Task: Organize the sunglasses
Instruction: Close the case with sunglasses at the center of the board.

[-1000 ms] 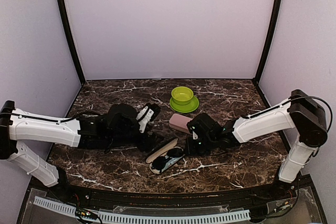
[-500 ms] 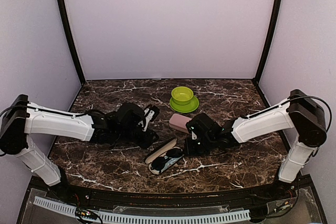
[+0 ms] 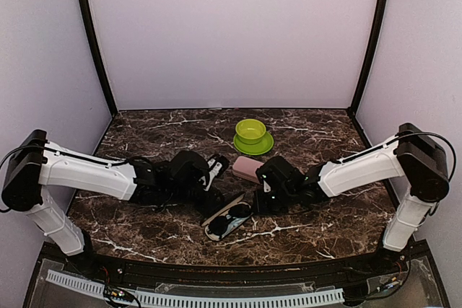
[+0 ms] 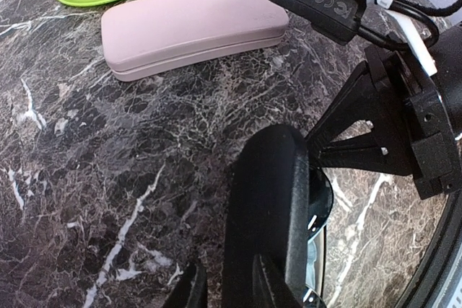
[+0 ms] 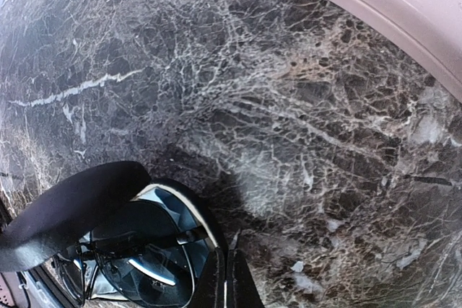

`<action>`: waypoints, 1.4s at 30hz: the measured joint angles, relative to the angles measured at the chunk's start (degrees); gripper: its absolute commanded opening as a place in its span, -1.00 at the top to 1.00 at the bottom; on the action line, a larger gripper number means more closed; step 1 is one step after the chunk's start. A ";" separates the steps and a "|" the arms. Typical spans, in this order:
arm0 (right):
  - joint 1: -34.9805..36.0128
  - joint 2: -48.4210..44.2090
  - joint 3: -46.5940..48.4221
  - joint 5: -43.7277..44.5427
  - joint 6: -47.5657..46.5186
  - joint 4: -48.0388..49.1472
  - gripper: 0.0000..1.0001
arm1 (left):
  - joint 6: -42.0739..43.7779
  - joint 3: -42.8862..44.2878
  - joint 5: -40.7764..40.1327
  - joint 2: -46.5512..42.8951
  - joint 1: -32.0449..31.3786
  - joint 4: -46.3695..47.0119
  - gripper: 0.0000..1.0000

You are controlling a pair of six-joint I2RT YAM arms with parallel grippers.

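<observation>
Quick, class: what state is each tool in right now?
Left tool: at the black case lid; partly open; closing or not cannot be told.
Right tool: closed, holding the rim of the black case.

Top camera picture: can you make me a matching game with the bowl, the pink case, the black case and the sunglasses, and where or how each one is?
Things:
1. bowl
2. pink case
3. black case
4. sunglasses

Where or how:
A. lid open
B. lying inside the black case
C. sitting on the green plate
D. closed, flat on the table

Pairs: 1-C, 2-D, 3-A, 4-B
</observation>
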 measured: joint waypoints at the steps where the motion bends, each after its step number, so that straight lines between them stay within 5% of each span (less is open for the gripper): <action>1: 0.07 0.02 0.00 0.04 0.07 0.00 1.00 | 0.00 0.00 -0.26 0.20 -0.28 0.04 0.52; 27: 0.79 0.44 0.00 1.29 1.88 0.70 1.00 | -1.20 0.94 -3.76 5.86 -8.00 1.99 0.57; 38: 0.90 0.37 0.00 1.29 2.40 0.96 1.00 | -1.20 0.94 -5.07 5.38 -8.68 1.44 0.43; 42: 0.90 0.15 0.00 1.31 2.29 0.96 0.80 | -1.22 0.94 -5.09 4.61 -8.68 0.66 0.43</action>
